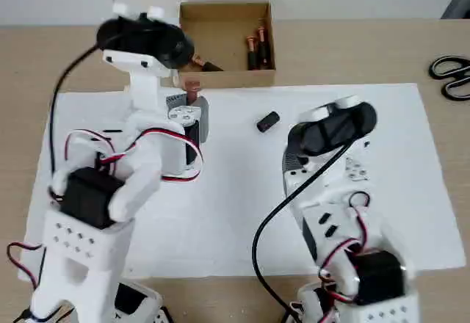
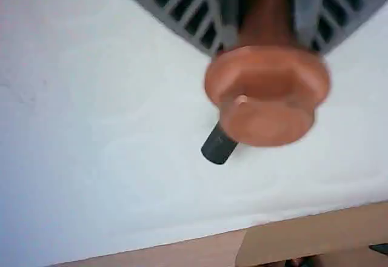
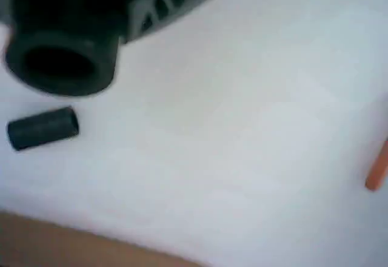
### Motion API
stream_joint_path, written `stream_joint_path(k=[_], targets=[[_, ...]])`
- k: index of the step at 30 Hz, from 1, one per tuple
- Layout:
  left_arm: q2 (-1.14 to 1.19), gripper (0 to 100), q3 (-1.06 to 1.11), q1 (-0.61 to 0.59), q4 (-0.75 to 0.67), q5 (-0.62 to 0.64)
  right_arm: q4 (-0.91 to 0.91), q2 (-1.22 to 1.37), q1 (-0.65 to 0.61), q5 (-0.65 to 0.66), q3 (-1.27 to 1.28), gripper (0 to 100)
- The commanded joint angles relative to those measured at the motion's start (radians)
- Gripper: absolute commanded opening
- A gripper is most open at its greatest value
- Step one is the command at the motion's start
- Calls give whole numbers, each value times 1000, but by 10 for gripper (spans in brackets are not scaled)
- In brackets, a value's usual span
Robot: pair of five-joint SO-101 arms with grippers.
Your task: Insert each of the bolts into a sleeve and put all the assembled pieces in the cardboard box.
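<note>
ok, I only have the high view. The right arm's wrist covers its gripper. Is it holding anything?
Observer: Yes. The right gripper is shut on a sleeve, with an open end facing the wrist camera.
Operator: Anything in that bore?
Observer: It looks dark and empty. No bolt shows at the near end.
Operator: And how does the left one grip its bolt?
Observer: The left gripper clamps the bolt by the shank. The head sticks out past the fingertips.
</note>
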Motion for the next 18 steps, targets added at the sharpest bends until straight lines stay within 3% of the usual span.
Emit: stream_joint_path(k=[1,10,15,18], targets=[[-92,6,185,6,-198,92,-292,-73,-7,5,265,4],[-258,6,472,2,-499,104,-509,-236,-79,0,634,6],[-269,6,556,46,-516,107,-621,-389,-254,2,766,4],[-272,6,568,77,-516,107,-619,-449,-266,2,816,4]])
